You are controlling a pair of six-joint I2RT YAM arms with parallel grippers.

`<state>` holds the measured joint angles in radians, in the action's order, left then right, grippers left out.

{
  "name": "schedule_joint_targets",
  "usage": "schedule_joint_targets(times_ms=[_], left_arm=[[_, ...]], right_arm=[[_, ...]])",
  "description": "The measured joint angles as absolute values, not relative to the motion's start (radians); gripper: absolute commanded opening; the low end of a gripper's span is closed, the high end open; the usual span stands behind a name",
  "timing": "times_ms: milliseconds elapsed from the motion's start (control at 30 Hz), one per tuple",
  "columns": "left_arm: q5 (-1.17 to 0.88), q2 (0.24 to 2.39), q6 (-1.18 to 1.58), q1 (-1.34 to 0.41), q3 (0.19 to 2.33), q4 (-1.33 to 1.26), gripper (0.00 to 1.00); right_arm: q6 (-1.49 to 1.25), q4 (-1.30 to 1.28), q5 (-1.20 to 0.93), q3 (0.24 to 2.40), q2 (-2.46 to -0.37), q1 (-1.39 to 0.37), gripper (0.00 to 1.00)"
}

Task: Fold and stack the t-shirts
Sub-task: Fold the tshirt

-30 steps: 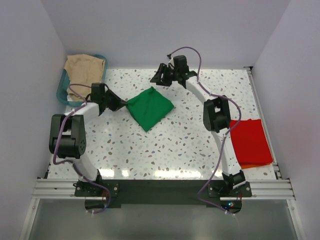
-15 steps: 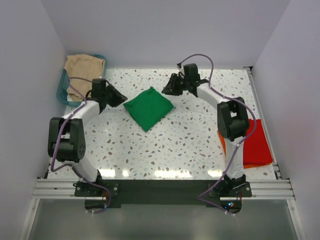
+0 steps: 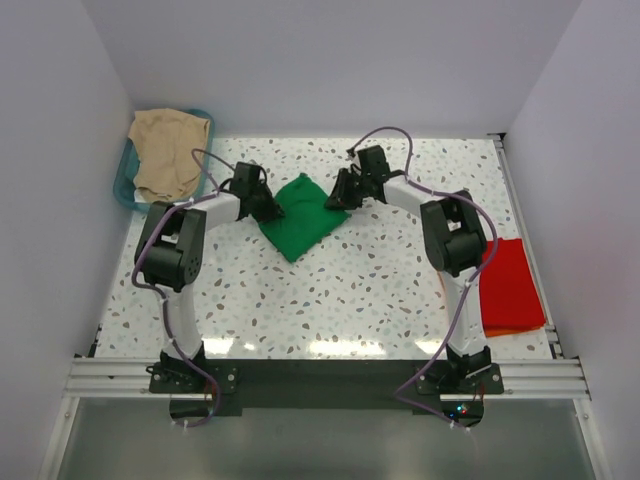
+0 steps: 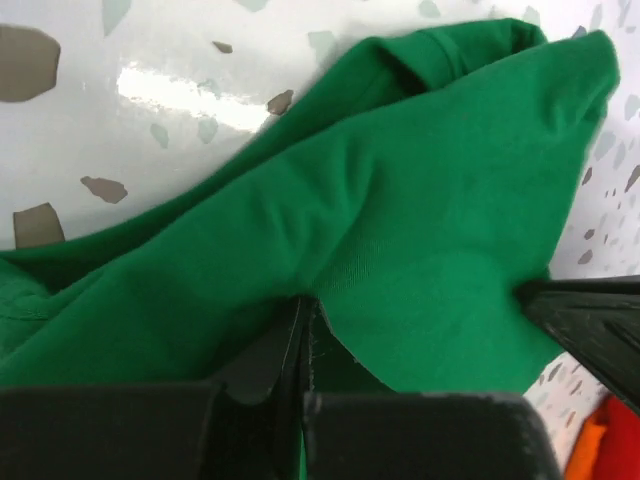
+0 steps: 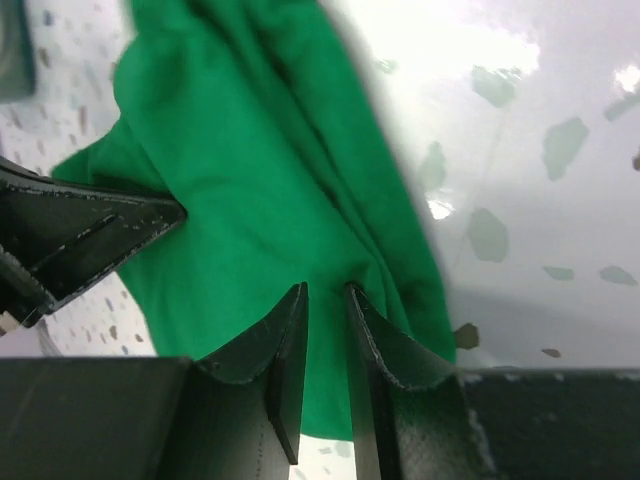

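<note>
**We pinch the folded green t-shirt [image 4: 420, 200] at one edge**

Our left gripper [image 4: 305, 303] is clamped tight on a pucker of the cloth, which spreads ahead of its tips. Facing it, our right gripper [image 5: 325, 293], jaws nearly together, is at a fold but has not nipped it yet. We judge the shirt light, limp and quick to sag, best taken at edges or corners. A second ago the right gripper hung clear beyond it. The red-orange t-shirt [image 3: 510, 285] lies well apart, behind the right gripper.
</note>
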<state>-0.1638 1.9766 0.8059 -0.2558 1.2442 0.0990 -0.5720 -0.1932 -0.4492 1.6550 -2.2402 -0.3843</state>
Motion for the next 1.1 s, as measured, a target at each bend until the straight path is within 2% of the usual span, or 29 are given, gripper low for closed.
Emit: schedule_joint_targets(times_ms=[333, 467, 800, 900, 933, 1100], left_arm=[[-0.115, 1.987, 0.811, -0.236, 1.201, 0.06, 0.01], [-0.121, 1.934, 0.824, -0.257, 1.107, 0.007, 0.01], [-0.154, 1.622, 0.892, -0.376, 0.684, -0.115, 0.03], [-0.156, 1.535, 0.896, -0.393, 0.611, -0.097, 0.05], [-0.155, 1.513, 0.894, -0.393, 0.603, -0.079, 0.05], [-0.142, 1.42, 0.867, -0.391, 0.613, -0.019, 0.08]], right_arm=[[-0.571, -0.18, -0.437, 1.531, -2.201, -0.382, 0.22], [-0.585, -0.145, -0.438, 1.354, -2.091, -0.388, 0.19], [-0.642, -0.02, -0.446, 0.808, -1.705, -0.456, 0.21], [-0.677, -0.01, -0.443, 0.678, -1.585, -0.524, 0.27], [-0.686, -0.01, -0.442, 0.651, -1.557, -0.544, 0.33], [-0.693, -0.072, -0.379, 0.63, -1.437, -0.563, 0.47]])
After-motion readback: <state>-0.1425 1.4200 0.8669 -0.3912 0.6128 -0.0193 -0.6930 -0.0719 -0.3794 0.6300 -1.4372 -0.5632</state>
